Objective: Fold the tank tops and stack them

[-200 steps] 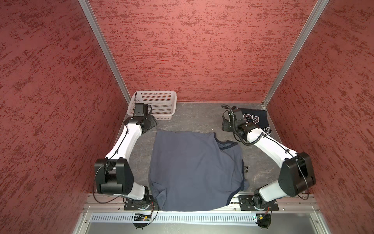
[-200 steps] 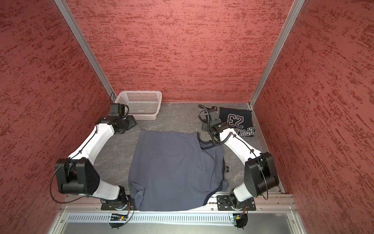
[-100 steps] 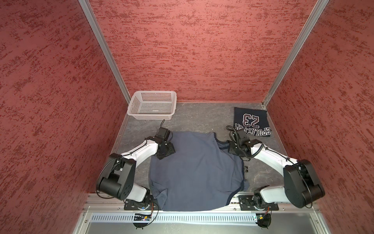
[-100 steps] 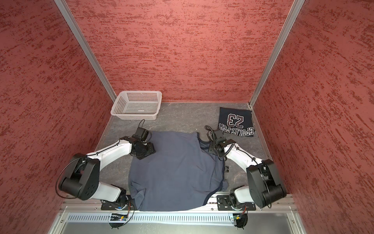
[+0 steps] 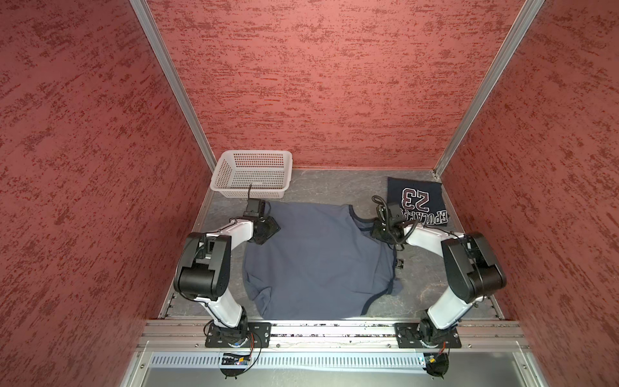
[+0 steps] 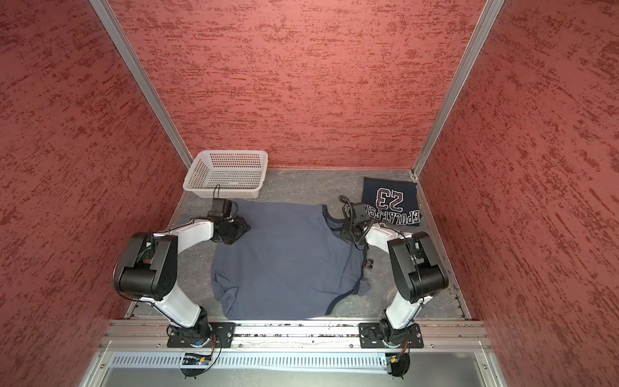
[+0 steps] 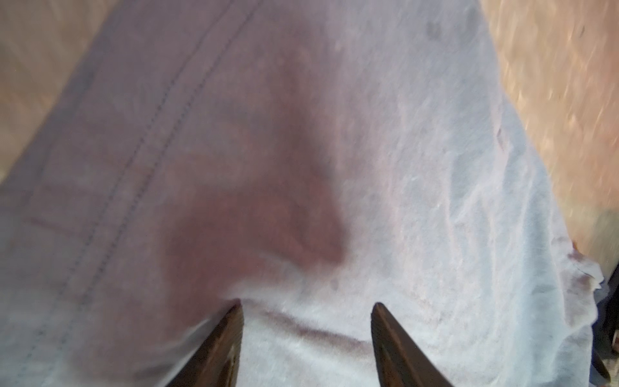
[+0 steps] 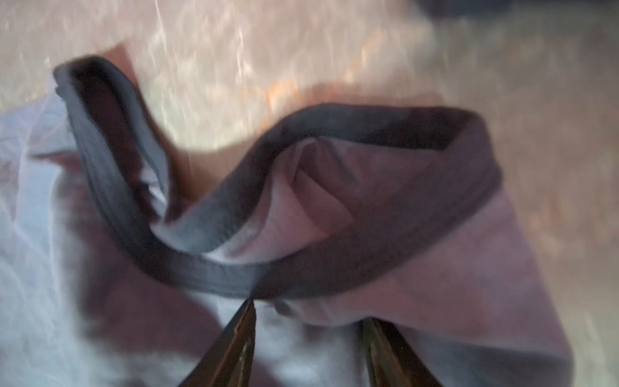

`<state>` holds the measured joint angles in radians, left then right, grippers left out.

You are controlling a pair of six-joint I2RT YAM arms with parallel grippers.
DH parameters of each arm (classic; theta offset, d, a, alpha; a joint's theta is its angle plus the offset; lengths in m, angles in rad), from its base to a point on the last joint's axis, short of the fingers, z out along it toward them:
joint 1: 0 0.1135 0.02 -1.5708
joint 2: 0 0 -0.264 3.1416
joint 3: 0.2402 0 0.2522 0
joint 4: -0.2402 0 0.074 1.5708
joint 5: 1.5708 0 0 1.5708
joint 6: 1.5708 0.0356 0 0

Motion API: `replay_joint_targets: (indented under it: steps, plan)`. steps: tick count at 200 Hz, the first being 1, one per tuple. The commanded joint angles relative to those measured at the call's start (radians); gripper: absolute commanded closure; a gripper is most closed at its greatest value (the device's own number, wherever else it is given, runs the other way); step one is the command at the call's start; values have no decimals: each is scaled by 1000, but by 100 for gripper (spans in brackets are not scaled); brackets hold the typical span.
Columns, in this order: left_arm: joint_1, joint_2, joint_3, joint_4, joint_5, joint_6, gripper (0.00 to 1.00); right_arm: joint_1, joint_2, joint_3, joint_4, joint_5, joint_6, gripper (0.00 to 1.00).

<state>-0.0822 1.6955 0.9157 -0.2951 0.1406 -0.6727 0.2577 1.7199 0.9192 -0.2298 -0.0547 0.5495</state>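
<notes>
The left arm (image 5: 231,233) and right arm (image 5: 427,239) bend inward and low, left gripper (image 7: 306,305) and right gripper (image 8: 308,311) pointing down, jaws apart.

Navy tank top (image 5: 417,201) (image 6: 390,201), lying at about 2 to 3 o'clock in both top views, is showing a large "23", maroon digits outlined in white, reading upside down. A row of white block capitals is running along its 6 o'clock edge. The row is partly covered and the letters are uncertain.

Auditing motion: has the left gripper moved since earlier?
Yes. The left gripper drew away from the white basket, toward the arm bases, onto the grey-blue tank top.
</notes>
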Motion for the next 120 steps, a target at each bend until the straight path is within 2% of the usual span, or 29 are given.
replay_joint_targets:
  steps: [1, 25, 50, 76, 120]
  plan:
    - [29, 25, 13, -36, -74, 21, 37, -4, 11, 67, -47, 26, -44, 43]
    - [-1, -54, 22, -83, -121, 28, 33, -3, -111, 63, -159, 99, -60, 38]
    - [-74, -153, 9, -156, -187, 28, 28, 16, -287, -38, -306, 175, -18, 37]
    - [-136, -226, -40, -186, -210, 4, 27, 86, -428, -163, -457, 203, 105, 38]
    - [-140, -216, -115, -135, -168, -17, 27, 247, -583, -263, -598, 189, 341, 42]
